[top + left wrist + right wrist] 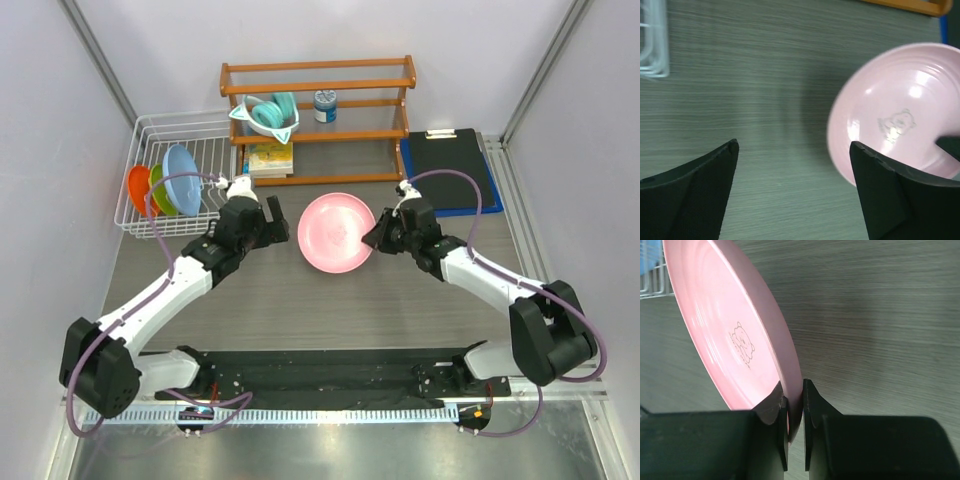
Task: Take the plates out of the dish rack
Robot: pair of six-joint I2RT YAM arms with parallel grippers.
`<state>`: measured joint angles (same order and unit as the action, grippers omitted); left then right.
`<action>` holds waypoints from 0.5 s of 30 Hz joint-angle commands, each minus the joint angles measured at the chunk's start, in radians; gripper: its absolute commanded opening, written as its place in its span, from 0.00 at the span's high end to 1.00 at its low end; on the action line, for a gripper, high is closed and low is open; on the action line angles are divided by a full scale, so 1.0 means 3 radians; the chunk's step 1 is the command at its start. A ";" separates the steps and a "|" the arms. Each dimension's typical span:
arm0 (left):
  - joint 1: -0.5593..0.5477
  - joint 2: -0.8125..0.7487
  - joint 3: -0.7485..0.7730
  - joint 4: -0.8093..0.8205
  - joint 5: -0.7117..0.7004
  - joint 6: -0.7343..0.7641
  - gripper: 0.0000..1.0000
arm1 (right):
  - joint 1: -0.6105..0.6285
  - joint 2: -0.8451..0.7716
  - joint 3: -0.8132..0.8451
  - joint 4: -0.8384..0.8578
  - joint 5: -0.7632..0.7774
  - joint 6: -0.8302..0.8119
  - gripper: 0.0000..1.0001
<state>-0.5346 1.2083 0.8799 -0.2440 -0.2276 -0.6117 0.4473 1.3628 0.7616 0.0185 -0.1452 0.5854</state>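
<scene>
The pink plate (pixel 336 232) is over the middle of the table, and my right gripper (pixel 372 238) is shut on its right rim. The right wrist view shows the rim of the pink plate (pixel 735 325) pinched between the fingers, my right gripper (pixel 794 405) holding it. My left gripper (pixel 276 222) is open and empty just left of the plate; in its wrist view the left gripper (pixel 794 150) has wide jaws and the pink plate (pixel 900 115) lies to the right. The white dish rack (pixel 160 135) holds the light blue (pixel 181 178), lime green (pixel 160 192) and orange (pixel 139 187) plates upright.
An orange-brown wooden shelf (pixel 318 75) stands at the back with a teal eared bowl (pixel 267 115), a tin (pixel 325 105) and books (pixel 270 160). A black clipboard on a blue mat (pixel 450 168) lies at the back right. White walls close in both sides.
</scene>
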 commanded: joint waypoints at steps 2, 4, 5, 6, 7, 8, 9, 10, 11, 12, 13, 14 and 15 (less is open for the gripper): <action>-0.0002 -0.0223 0.0227 -0.0291 -0.0969 0.0285 0.02 | -0.0023 -0.0033 -0.0008 -0.0276 0.0284 -0.0018 0.99; -0.0002 -0.0295 0.0247 -0.0281 -0.1230 0.0423 0.00 | -0.0064 0.0084 0.0008 -0.0343 0.0336 -0.0003 0.99; -0.0002 -0.0356 0.0248 -0.0256 -0.1317 0.0479 0.01 | -0.0115 0.0130 0.0023 -0.0373 0.0305 0.0002 0.99; -0.0002 -0.0377 0.0263 -0.0261 -0.1500 0.0535 0.00 | -0.0146 0.0192 0.0023 -0.0379 0.0280 0.0007 0.99; -0.0002 -0.0397 0.0278 -0.0266 -0.1593 0.0596 0.01 | -0.0177 0.0223 0.0023 -0.0394 0.0274 0.0017 0.99; -0.0002 -0.0433 0.0278 -0.0251 -0.1680 0.0643 0.01 | -0.0207 0.0238 0.0018 -0.0394 0.0274 0.0033 0.99; -0.0002 -0.0438 0.0283 -0.0195 -0.1762 0.0699 0.00 | -0.0268 0.0258 0.0003 -0.0404 0.0279 0.0043 0.99; -0.0002 -0.0438 0.0283 -0.0159 -0.1924 0.0831 0.01 | -0.0299 0.0289 -0.0002 -0.0414 0.0300 0.0043 0.99; 0.0003 -0.0443 0.0288 -0.0143 -0.2047 0.0873 0.01 | -0.0340 0.0304 -0.0013 -0.0430 0.0290 0.0043 0.99; 0.0013 -0.0418 0.0299 -0.0087 -0.2125 0.0919 0.01 | -0.0396 0.0315 -0.0023 -0.0435 0.0284 0.0033 0.99; 0.0023 -0.0403 0.0309 -0.0056 -0.2206 0.0975 0.00 | -0.0422 0.0335 -0.0023 -0.0450 0.0289 0.0023 0.98; 0.0064 -0.0382 0.0309 -0.0026 -0.2227 0.1046 0.01 | -0.0443 0.0371 -0.0013 -0.0496 0.0290 0.0022 0.95; 0.0089 -0.0331 0.0329 0.0000 -0.2248 0.1072 0.01 | -0.0478 0.0386 -0.0013 -0.0506 0.0305 0.0012 0.93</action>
<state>-0.5304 1.0893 0.9386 -0.3054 -0.7559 -0.3828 0.3374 1.4582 0.7521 -0.1101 -0.0937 0.6052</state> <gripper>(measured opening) 0.994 0.152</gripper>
